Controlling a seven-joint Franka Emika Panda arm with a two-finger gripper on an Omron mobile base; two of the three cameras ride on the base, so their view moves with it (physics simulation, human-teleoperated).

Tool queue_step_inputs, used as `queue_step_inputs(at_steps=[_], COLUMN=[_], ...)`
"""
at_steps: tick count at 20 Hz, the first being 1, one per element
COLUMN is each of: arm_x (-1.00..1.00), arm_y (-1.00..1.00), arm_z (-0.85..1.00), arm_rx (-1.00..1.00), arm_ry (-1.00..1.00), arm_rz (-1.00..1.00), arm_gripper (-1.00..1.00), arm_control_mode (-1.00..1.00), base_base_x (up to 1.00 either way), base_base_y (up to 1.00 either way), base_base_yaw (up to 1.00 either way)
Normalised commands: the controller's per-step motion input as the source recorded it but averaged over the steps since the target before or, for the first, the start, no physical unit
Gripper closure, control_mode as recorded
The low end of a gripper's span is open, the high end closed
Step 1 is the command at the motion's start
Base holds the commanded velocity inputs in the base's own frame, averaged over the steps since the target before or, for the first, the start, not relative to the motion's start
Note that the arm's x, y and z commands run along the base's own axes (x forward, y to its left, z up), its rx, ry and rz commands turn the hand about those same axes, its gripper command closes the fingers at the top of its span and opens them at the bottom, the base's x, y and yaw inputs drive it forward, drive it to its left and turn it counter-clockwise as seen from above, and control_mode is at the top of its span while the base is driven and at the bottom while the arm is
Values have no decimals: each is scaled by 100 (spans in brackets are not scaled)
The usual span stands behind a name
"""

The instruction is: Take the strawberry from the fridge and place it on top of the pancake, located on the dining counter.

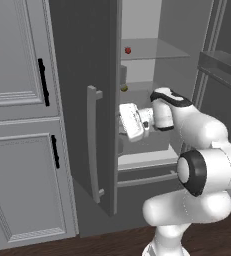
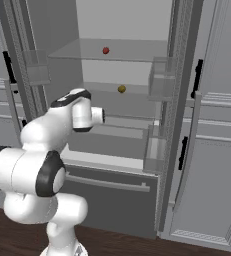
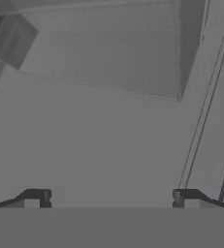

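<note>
The fridge [image 1: 82,60] stands with both doors swung open, its pale inside [image 2: 127,20] showing. On the upper glass shelf lies the strawberry [image 1: 128,50] [image 2: 105,50], small and red. My gripper [image 1: 123,122] hangs in front of the lower shelves, well below the strawberry and apart from it. In the hand view the gripper [image 3: 111,198] is open, its two dark fingertips [image 3: 36,197] spread wide with nothing between them, facing grey fridge walls. The pancake and the dining counter are out of view.
A small yellow-brown ball [image 1: 124,88] [image 2: 121,89] sits on the shelf below the strawberry. Clear door bins [image 2: 162,80] [image 1: 222,65] jut from the open right door. The drawer's bar handle [image 2: 107,182] runs below. Panelled cabinets [image 1: 17,100] [image 2: 217,150] flank the fridge.
</note>
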Motion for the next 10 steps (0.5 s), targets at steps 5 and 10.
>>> queue_step_inputs(at_steps=[5,10], arm_x=[-5,-15], arm_y=[93,96], arm_z=[-4,-2], arm_rx=[0,-3], arm_ry=[0,0], arm_rz=[2,-1], arm_gripper=[-100,-100], arm_control_mode=[-100,-100], base_base_x=[0,0], base_base_y=[0,0], base_base_yaw=[0,0])
